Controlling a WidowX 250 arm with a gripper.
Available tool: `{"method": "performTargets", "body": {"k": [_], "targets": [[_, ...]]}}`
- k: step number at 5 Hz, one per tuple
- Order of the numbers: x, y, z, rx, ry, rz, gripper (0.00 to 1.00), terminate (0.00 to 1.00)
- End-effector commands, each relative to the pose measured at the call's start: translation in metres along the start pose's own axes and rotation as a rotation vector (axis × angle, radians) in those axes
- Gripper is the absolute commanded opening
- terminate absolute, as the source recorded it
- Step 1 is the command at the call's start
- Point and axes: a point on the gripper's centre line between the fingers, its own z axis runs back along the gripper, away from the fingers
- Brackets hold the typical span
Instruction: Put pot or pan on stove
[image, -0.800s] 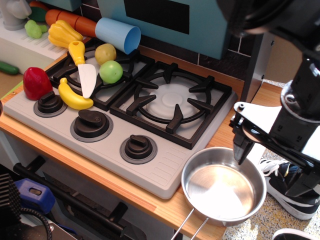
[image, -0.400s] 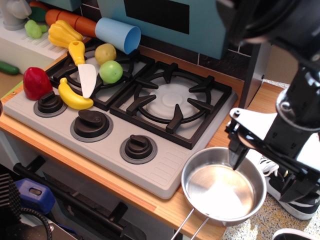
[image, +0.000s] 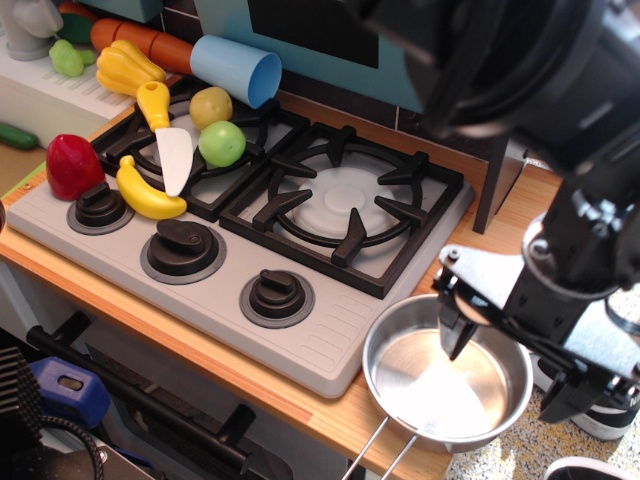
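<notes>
The shiny steel pan (image: 440, 385) sits on the wooden counter at the front right, just off the stove's right front corner, with its wire handle (image: 385, 450) pointing toward the front edge. The grey stove (image: 330, 345) has two black grates, and the right grate (image: 345, 200) is bare. My gripper (image: 503, 380) is open over the pan. Its left finger (image: 453, 335) reaches down inside the pan near the far rim. Its right finger (image: 558, 400) is at or just past the pan's right rim. The arm hides the counter behind it.
The left grate holds a toy knife (image: 168, 140), a banana (image: 147, 194), a green fruit (image: 221, 143) and a yellow fruit (image: 211, 105). A red pepper (image: 72, 165) lies at the stove's left edge. A light blue cup (image: 237, 68) lies on its side behind them.
My gripper has moved left and lower, from the pan's right side to over it. Its left finger now dips inside the pan. The pan has not moved.
</notes>
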Motion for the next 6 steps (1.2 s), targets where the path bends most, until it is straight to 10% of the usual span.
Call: {"method": "performTargets", "body": {"k": [1, 5, 6], "targets": [[0.0, -0.002, -0.01, -0.047, -0.038, -0.004, 1.0, 0.0], [0.002, -0.001, -0.048, -0.057, -0.088, -0.069, 1.0, 0.0], [0.01, -0.003, -0.049, -0.045, -0.081, -0.084, 0.0, 0.0]]}}
